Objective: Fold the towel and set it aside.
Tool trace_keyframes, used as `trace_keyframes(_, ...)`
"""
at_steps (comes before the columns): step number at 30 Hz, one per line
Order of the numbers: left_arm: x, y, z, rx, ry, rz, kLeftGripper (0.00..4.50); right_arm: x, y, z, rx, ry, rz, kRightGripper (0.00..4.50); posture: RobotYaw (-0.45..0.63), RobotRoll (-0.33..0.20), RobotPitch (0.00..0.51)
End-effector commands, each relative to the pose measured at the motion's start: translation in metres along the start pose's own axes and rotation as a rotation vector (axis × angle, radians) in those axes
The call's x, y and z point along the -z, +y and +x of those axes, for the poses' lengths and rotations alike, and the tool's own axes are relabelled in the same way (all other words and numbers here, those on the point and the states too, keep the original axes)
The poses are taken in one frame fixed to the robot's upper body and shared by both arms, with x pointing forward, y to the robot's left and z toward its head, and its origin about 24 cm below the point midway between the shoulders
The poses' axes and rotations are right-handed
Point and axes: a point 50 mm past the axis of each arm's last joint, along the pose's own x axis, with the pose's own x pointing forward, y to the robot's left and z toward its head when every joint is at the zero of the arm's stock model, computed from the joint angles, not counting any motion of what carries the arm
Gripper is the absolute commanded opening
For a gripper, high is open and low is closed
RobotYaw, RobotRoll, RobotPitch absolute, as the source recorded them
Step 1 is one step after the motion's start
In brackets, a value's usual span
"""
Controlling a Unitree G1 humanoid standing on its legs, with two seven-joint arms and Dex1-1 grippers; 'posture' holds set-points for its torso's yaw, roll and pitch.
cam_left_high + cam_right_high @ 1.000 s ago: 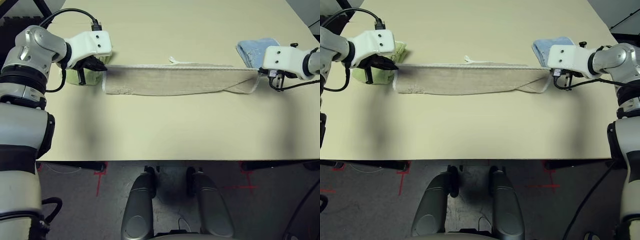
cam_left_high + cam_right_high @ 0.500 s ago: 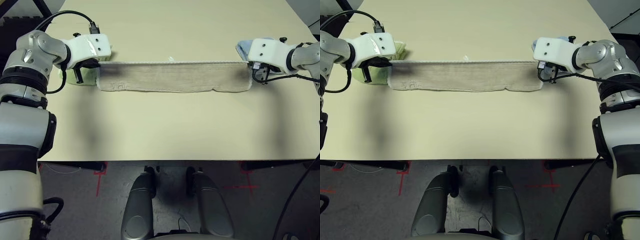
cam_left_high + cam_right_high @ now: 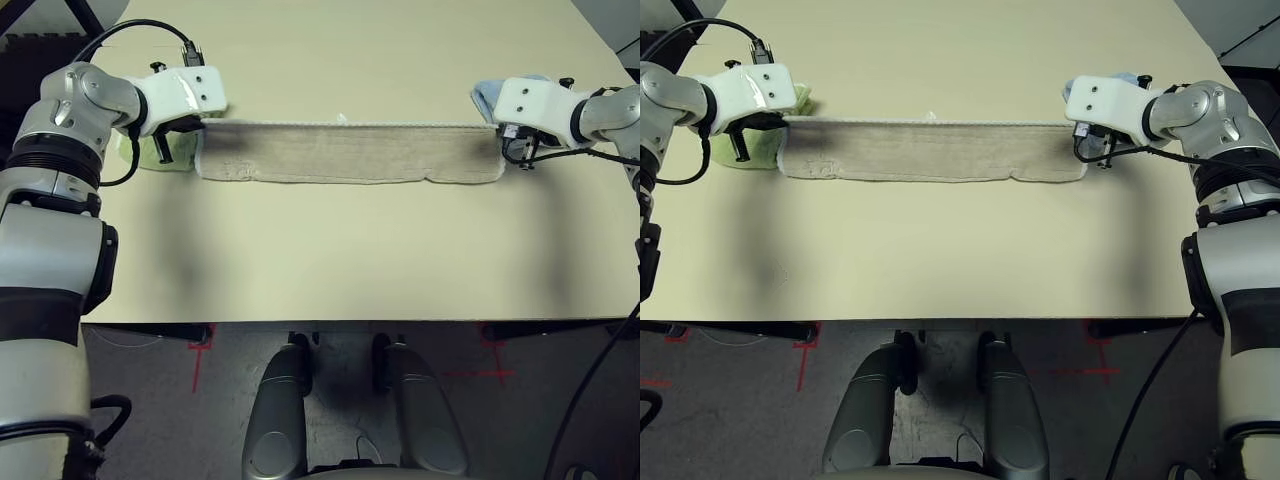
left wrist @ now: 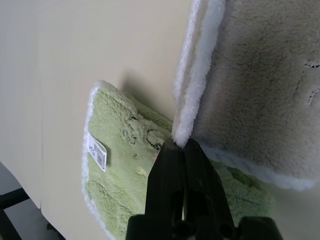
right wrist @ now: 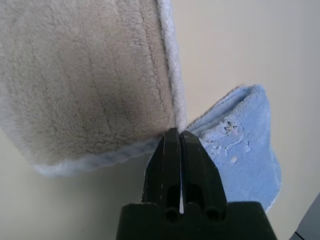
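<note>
The beige towel [image 3: 350, 152] lies folded into a long narrow band across the far half of the table, pulled out flat, with its white edging along the far side. My left gripper [image 3: 198, 126] is shut on the towel's far left corner. In the left wrist view the black fingertips [image 4: 172, 150] pinch the white edge [image 4: 192, 95]. My right gripper [image 3: 507, 138] is shut on the far right corner. The right wrist view shows my right gripper [image 5: 175, 133] closed where the beige pile [image 5: 85, 75] meets its edging.
A folded light green cloth [image 3: 148, 152] lies under and beside my left gripper, also seen as the green cloth [image 4: 120, 150]. A folded light blue cloth [image 3: 489, 93] sits just behind my right gripper. The bare tabletop [image 3: 340, 250] stretches toward the near edge.
Both grippers have carried the towel's ends farther from me. The twisted right end has straightened, so the band now lies flat and taut. Little has moved in the last half second.
</note>
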Motion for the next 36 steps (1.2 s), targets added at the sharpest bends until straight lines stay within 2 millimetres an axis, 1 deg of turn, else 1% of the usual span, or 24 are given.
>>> trace_keyframes(1,0.011,-0.002,0.000,-0.029,0.046,-0.017,0.71,0.012,0.001,-0.007,-0.013,0.038,0.042,0.79,-0.01,0.000,0.274)
trace_keyframes(2,0.011,-0.001,-0.001,-0.048,0.042,-0.016,1.05,0.012,-0.001,-0.008,-0.001,0.038,0.045,1.10,-0.01,0.000,0.274)
trace_keyframes(4,0.010,0.005,-0.004,-0.113,0.018,-0.050,1.88,0.013,-0.004,-0.011,0.014,0.035,0.058,1.88,-0.01,0.000,0.271)
trace_keyframes(5,0.011,0.007,-0.007,-0.134,0.004,-0.063,2.22,0.014,-0.007,-0.014,0.032,0.031,0.067,2.22,-0.01,0.000,0.271)
trace_keyframes(7,0.010,0.013,-0.012,-0.176,-0.056,-0.143,3.04,0.016,-0.010,-0.019,0.057,0.003,0.100,3.01,-0.01,0.000,0.270)
trace_keyframes(8,0.008,0.016,-0.015,-0.190,-0.105,-0.201,3.42,0.015,-0.014,-0.022,0.098,-0.038,0.153,3.32,-0.01,0.000,0.270)
trace_keyframes(10,0.003,0.022,-0.020,-0.224,-0.220,-0.298,4.23,0.013,-0.018,-0.026,0.142,-0.168,0.299,4.11,-0.01,0.000,0.270)
trace_keyframes(11,-0.002,0.024,-0.022,-0.212,-0.307,-0.355,4.50,0.011,-0.020,-0.028,0.161,-0.254,0.375,4.46,-0.01,0.000,0.269)
trace_keyframes(13,-0.007,0.023,-0.024,-0.168,-0.417,-0.423,4.50,0.008,-0.021,-0.030,0.159,-0.368,0.448,4.46,-0.01,0.000,0.269)
trace_keyframes(14,-0.009,0.022,-0.026,-0.127,-0.507,-0.462,4.50,0.007,-0.021,-0.032,0.157,-0.438,0.494,4.46,-0.01,0.000,0.269)
trace_keyframes(16,-0.012,0.017,-0.031,-0.001,-0.693,-0.567,4.50,0.003,-0.018,-0.035,0.094,-0.599,0.593,4.46,-0.01,0.000,0.268)
trace_keyframes(17,-0.012,0.014,-0.032,0.063,-0.757,-0.600,4.50,0.003,-0.016,-0.036,0.057,-0.661,0.639,4.46,-0.01,0.000,0.268)
trace_keyframes(18,-0.011,0.009,-0.032,0.121,-0.783,-0.630,4.50,0.003,-0.013,-0.036,0.017,-0.703,0.682,4.46,-0.01,0.000,0.268)
trace_keyframes(20,-0.007,-0.002,-0.029,0.198,-0.804,-0.617,4.50,0.003,-0.004,-0.034,-0.094,-0.766,0.778,4.46,-0.01,0.000,0.268)
trace_keyframes(21,-0.007,-0.007,-0.026,0.227,-0.814,-0.637,4.50,0.004,0.000,-0.034,-0.126,-0.784,0.813,4.46,0.00,0.000,0.268)
trace_keyframes(26,-0.011,-0.021,-0.014,0.277,-0.874,-0.648,4.50,0.003,0.014,-0.026,-0.186,-0.822,0.947,4.46,-0.01,0.000,0.267)
trace_keyframes(30,-0.012,-0.034,-0.006,0.296,-0.858,-0.577,4.50,0.002,0.023,-0.022,-0.203,-0.805,0.944,4.46,-0.02,0.000,0.268)
trace_keyframes(32,-0.011,-0.044,-0.002,0.333,-0.842,-0.520,4.50,0.002,0.027,-0.020,-0.215,-0.792,0.929,4.46,-0.02,0.000,0.269)
trace_keyframes(36,-0.007,-0.067,0.007,0.399,-0.789,-0.453,4.50,0.002,0.035,-0.013,-0.235,-0.793,0.998,4.46,-0.03,0.000,0.269)
